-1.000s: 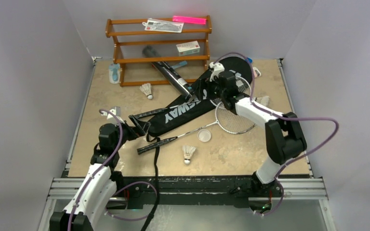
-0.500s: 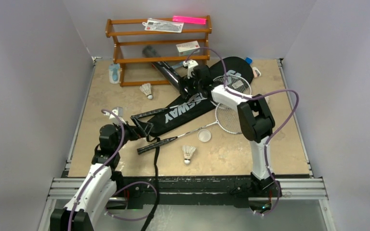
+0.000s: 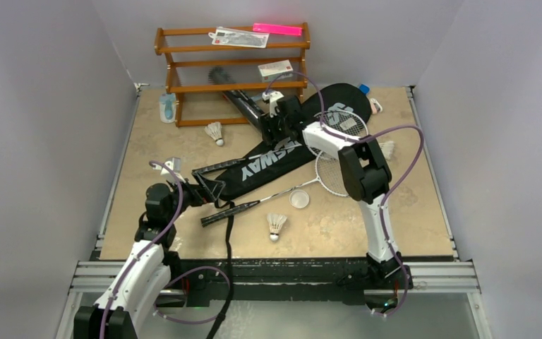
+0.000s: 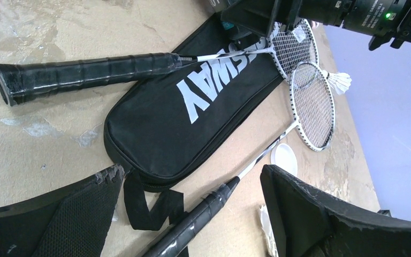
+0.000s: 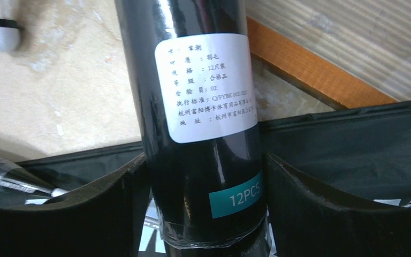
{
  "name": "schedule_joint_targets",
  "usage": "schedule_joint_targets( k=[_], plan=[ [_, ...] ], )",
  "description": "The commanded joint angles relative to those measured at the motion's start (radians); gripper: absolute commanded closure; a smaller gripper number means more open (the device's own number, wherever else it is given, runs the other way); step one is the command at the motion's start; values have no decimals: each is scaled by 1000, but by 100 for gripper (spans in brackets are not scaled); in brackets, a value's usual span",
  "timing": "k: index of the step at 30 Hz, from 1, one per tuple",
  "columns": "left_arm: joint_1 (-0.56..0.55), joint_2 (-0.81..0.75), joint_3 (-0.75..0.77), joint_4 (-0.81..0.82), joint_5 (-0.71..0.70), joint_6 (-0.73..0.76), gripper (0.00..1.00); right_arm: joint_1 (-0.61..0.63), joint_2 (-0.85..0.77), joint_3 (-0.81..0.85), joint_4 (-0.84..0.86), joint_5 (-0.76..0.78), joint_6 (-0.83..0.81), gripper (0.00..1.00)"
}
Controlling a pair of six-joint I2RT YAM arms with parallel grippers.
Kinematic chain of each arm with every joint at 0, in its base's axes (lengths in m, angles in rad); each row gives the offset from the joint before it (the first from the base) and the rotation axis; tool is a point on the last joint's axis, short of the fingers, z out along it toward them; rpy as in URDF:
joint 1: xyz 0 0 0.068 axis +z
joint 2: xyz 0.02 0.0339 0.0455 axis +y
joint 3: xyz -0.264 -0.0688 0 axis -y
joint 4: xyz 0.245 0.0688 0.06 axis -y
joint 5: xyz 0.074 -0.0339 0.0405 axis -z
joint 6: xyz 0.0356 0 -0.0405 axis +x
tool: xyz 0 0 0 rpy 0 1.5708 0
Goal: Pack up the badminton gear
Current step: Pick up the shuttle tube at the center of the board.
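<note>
One dark tube (image 5: 192,32) lies across the far edge of the CROSSWAY bag (image 3: 254,168), long axis pointing off it toward the rack (image 3: 205,89), right claw (image 5: 204,160) straddling it, grip uncertain; left claw (image 4: 190,214) spread wide at bag's near end.

tan table (image 3: 148,141) with bag (image 3: 254,171), rackets (image 3: 229,212), shuttlecocks (image 3: 276,226), wooden rack (image 3: 236,48)

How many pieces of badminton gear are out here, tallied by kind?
rackets: 2
shuttlecocks: 3
tube: 1
bag: 1
Total: 7
</note>
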Motion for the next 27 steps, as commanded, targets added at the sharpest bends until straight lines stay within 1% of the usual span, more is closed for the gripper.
schedule_joint_targets(
  k=[1, 5, 6, 7, 12, 15, 19, 22, 27],
  plan=[
    [-5, 0, -3, 43, 19, 21, 2, 13, -70, 84, -48, -9, -1, 30],
    [-6, 3, 0, 39, 18, 22, 2, 14, -139, 80, -96, -49, 11, 33],
    [-5, 3, 0, 39, 18, 22, 2, 15, -151, 81, -118, -57, 16, 39],
    [-6, 3, 0, 37, 18, 22, 2, 15, -162, 82, -140, -66, 23, 42],
    [-5, 4, 2, 35, 15, 21, 2, 16, -230, 50, -228, -130, 69, 42],
    [-5, 5, 6, 29, 14, 21, 2, 20, -295, -24, -253, -174, 89, 42],
    [-6, 3, 15, 18, 9, 2, 2, 28, -427, -183, -237, -211, 110, 42],
    [-5, 3, 41, 4, 19, -76, 2, 33, -535, -321, -195, -220, 125, 42],
    [-5, 2, 87, -14, 47, -338, 2, 39, -700, -526, -93, -229, 160, 42]
  ],
)
